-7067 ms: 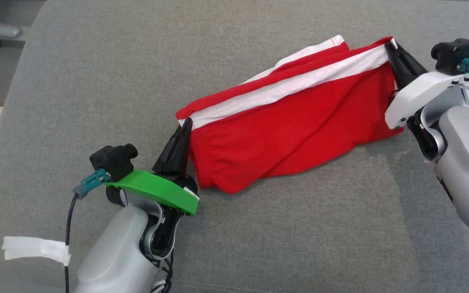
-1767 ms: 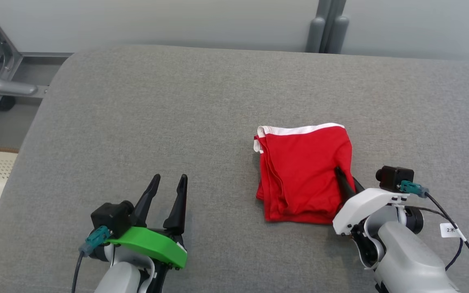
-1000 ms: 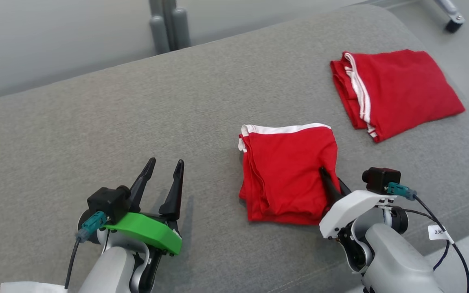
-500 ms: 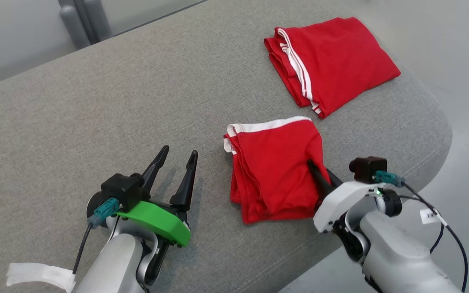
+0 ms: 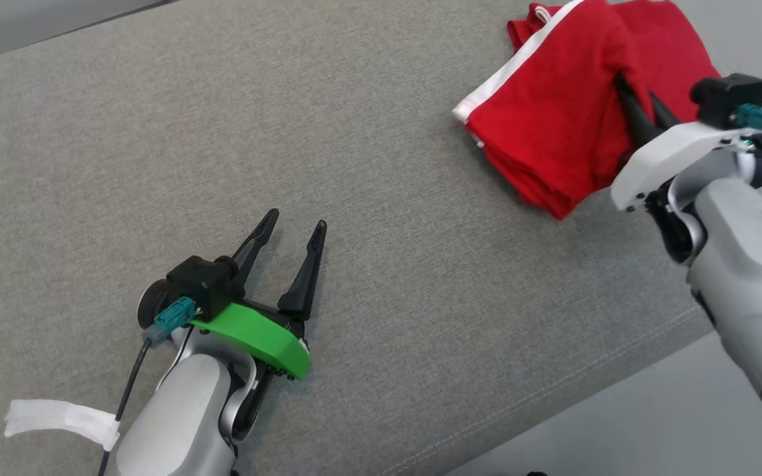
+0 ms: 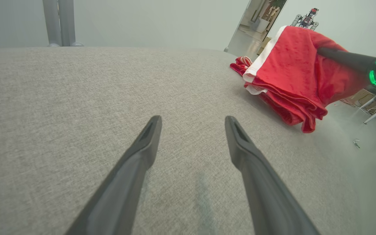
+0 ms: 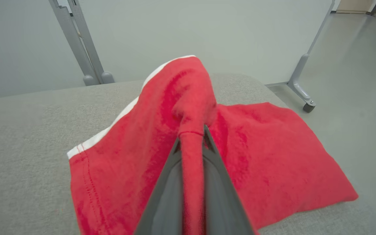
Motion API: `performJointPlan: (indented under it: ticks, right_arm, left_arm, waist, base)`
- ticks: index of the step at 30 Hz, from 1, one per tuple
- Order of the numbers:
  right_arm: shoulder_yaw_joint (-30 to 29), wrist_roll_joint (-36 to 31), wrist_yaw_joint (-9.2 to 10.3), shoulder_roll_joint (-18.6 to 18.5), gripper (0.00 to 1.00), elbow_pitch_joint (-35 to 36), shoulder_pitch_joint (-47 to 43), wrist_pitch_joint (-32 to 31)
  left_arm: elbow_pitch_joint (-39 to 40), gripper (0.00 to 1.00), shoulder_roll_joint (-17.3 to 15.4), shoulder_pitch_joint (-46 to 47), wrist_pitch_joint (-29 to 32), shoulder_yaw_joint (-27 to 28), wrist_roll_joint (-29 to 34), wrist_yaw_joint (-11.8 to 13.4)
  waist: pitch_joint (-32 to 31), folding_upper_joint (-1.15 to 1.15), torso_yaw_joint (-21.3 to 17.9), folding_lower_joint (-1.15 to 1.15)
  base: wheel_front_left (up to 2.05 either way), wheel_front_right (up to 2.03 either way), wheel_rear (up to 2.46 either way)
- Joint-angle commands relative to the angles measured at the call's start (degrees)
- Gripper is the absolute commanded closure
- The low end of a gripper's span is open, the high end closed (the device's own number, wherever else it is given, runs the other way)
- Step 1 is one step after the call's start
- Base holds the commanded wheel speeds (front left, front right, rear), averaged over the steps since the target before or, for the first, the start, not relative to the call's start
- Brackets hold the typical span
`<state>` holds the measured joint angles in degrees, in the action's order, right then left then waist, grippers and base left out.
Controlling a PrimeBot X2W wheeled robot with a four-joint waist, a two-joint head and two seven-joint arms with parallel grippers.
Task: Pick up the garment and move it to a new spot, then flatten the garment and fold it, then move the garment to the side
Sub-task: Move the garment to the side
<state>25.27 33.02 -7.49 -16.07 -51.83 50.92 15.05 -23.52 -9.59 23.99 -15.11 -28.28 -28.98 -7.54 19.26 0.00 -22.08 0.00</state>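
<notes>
Folded red garment (image 5: 553, 125), a white band along one edge, hangs bunched from the right hand (image 5: 634, 99), which pinches its fold, close to a second folded red garment (image 7: 273, 156) near the grey worktop's (image 5: 354, 132) end.

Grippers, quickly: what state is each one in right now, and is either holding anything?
Left gripper: open, fingers spread, holding nothing.
Right gripper: shut on a pinched edge of the folded red garment.

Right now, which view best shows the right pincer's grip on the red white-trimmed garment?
Right wrist view: right pincer shut on a fold of the red white-trimmed garment, close up. Head view shows it sidelong; left wrist view, far off.
</notes>
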Motion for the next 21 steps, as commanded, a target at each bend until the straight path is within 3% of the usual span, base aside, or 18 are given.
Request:
performJointPlan:
  ticks: [1, 9, 17, 18, 19, 20, 21]
  right_arm:
    - [-0.62, -0.92, 0.03, -0.98, 1.0, -0.6, 1.22, 0.12]
    - [-10.15, -8.34, 0.03, -7.76, 1.0, -8.66, 7.08, 0.13]
    - [-19.42, -18.03, 0.04, -9.28, 1.0, -13.99, 7.49, 0.13]
    - [-20.97, -19.21, 0.04, -9.3, 0.6, -14.41, 7.21, 0.13]
    - [-22.8, -20.73, 0.04, -9.75, 0.6, -14.58, 6.96, 0.13]
    - [-24.41, -22.39, 0.04, -9.8, 0.0, -14.46, 6.67, 0.13]
    - [-26.06, -23.83, 0.03, -9.35, 0.0, -13.92, 6.21, 0.13]
  left_arm:
    - [0.26, 0.0, -0.19, 1.1, 0.0, -0.09, 0.38, 0.14]
    - [0.47, 0.0, -0.07, 2.52, 0.0, -1.18, 1.06, 0.14]
    - [0.48, 0.0, -0.12, 2.9, 0.01, -1.39, 1.31, 0.15]
    - [0.49, 0.0, -0.09, 2.96, 0.02, -1.38, 1.38, 0.14]
    - [0.51, 0.0, -0.04, 3.04, 0.02, -1.28, 1.43, 0.14]
    - [0.47, 0.0, 0.01, 3.12, 0.02, -1.2, 1.47, 0.15]
    - [0.43, 0.0, 0.09, 3.19, 0.02, -1.16, 1.44, 0.14]
  waist:
    - [3.02, 0.0, 3.18, 0.0]
    - [5.9, 0.0, 7.68, 0.0]
    - [6.44, 0.0, 9.46, 0.0]
    - [6.46, 0.0, 9.6, 0.0]
    - [6.48, 0.0, 9.72, 0.0]
    - [6.46, 0.0, 9.83, 0.0]
    - [6.35, 0.0, 9.91, 0.0]
  base:
    - [0.0, 0.0, 0.0]
    - [0.0, 0.0, 0.0]
    - [0.0, 0.0, 0.0]
    - [0.0, 0.0, 0.0]
    - [0.0, 0.0, 0.0]
    - [0.0, 0.0, 0.0]
    - [0.0, 0.0, 0.0]
